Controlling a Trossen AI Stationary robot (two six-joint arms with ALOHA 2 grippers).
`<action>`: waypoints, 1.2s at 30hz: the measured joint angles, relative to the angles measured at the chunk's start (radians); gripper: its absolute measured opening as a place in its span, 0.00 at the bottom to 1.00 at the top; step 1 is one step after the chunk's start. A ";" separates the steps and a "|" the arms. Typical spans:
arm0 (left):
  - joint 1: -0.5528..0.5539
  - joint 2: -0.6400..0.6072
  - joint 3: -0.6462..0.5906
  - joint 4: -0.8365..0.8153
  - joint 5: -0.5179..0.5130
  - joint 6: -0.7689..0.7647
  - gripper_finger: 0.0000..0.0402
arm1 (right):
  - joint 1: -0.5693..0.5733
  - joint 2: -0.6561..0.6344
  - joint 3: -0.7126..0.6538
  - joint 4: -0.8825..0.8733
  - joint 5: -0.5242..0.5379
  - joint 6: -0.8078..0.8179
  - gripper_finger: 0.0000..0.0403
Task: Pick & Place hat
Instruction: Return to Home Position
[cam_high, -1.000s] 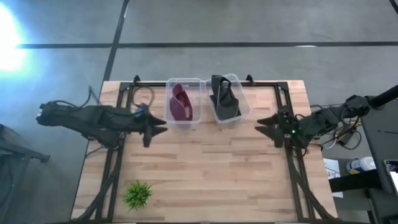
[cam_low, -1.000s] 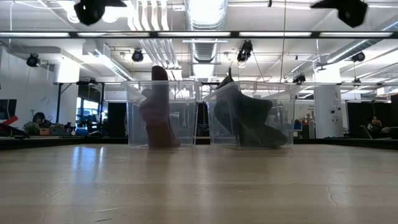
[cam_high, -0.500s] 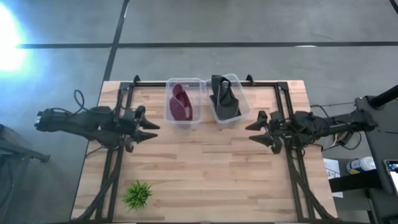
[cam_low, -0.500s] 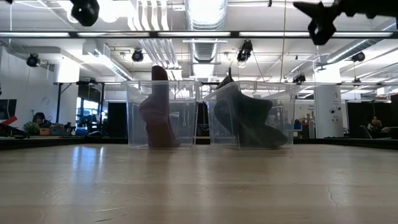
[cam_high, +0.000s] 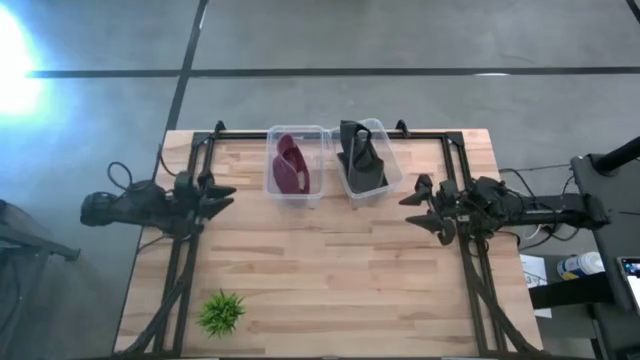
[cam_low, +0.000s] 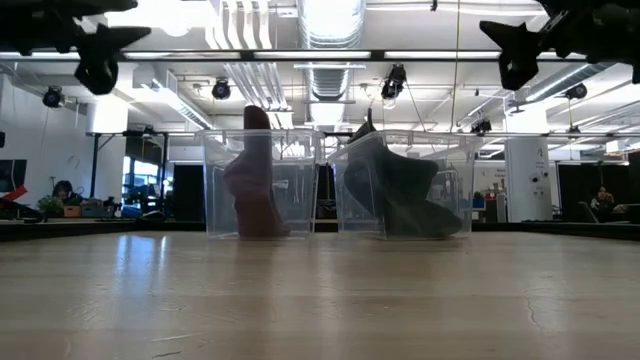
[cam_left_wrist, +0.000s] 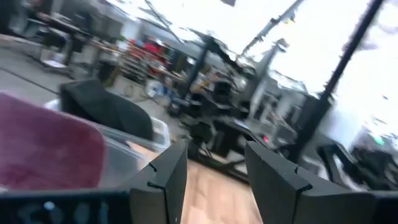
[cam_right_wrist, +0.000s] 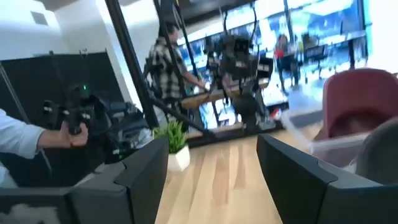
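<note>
Work surface, seen from above: light wooden plank table (cam_high: 330, 270), rectangular.
Black metal frame (cam_high: 430, 134) lies along the 12 o'clock edge and runs down the 9 and 3 o'clock sides. First clear plastic bin (cam_high: 321, 170) stands upright toward 11 o'clock, second clear plastic bin (cam_high: 393, 172) toward 1 o'clock, side by side; wall contact not resolvable. Small green spiky plant (cam_high: 222, 312) in a white pot sits at 8 o'clock, well apart from both bins.

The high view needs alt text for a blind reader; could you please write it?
A wooden table holds two clear bins side by side: the left bin contains a red cap, the right bin a black cap. The left gripper and right gripper, both open and empty, flank them; a plant stands near one corner.
</note>
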 joint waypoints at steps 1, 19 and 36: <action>0.001 0.000 -0.017 0.017 -0.030 -0.008 0.39 | -0.006 -0.008 -0.013 0.018 0.000 -0.003 0.60; 0.002 0.039 -0.220 0.056 -0.211 -0.032 0.39 | -0.049 -0.034 -0.189 -0.087 0.020 -0.004 0.60; 0.166 -0.001 -0.258 0.155 0.070 0.230 0.39 | -0.048 -0.034 -0.189 -0.297 0.021 -0.003 0.61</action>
